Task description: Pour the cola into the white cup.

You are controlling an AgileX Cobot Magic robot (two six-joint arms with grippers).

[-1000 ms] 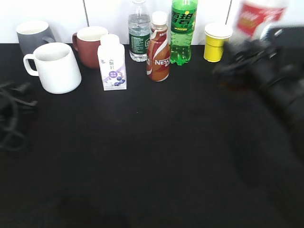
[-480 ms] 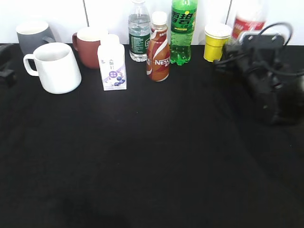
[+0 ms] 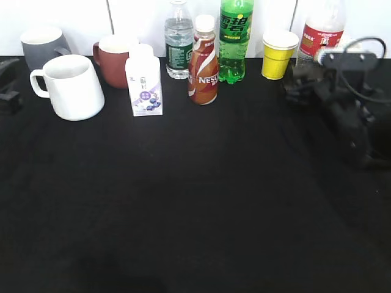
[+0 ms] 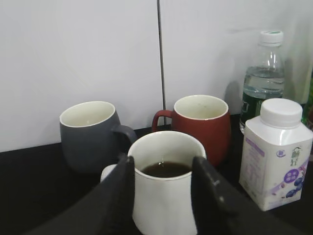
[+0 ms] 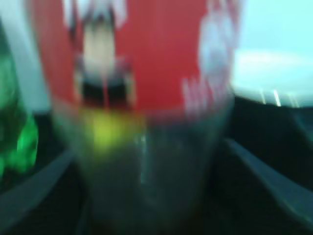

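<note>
The cola bottle [image 3: 322, 33], clear with a red label, stands upright at the back right; it fills the blurred right wrist view [image 5: 146, 73]. My right gripper [image 3: 303, 79] is around its lower part, with its fingers open. The white cup [image 3: 73, 85] stands at the left and has dark liquid in it [image 4: 166, 169]. My left gripper [image 3: 12, 85] is open at the table's left edge, a little short of the cup's handle. In the left wrist view [image 4: 163, 164] its two fingers frame the cup.
A grey mug [image 3: 41, 46] and a dark red mug [image 3: 116, 58] stand behind the white cup. A white milk bottle [image 3: 144, 79], a water bottle [image 3: 178, 39], a Nescafe bottle [image 3: 203, 61], a green soda bottle [image 3: 235, 39] and a yellow paper cup [image 3: 278, 54] line the back.
My right gripper brought the cola bottle down from a raised, tilted pose to upright at the back right. My left gripper moved up along the left edge, nearer the cup.
</note>
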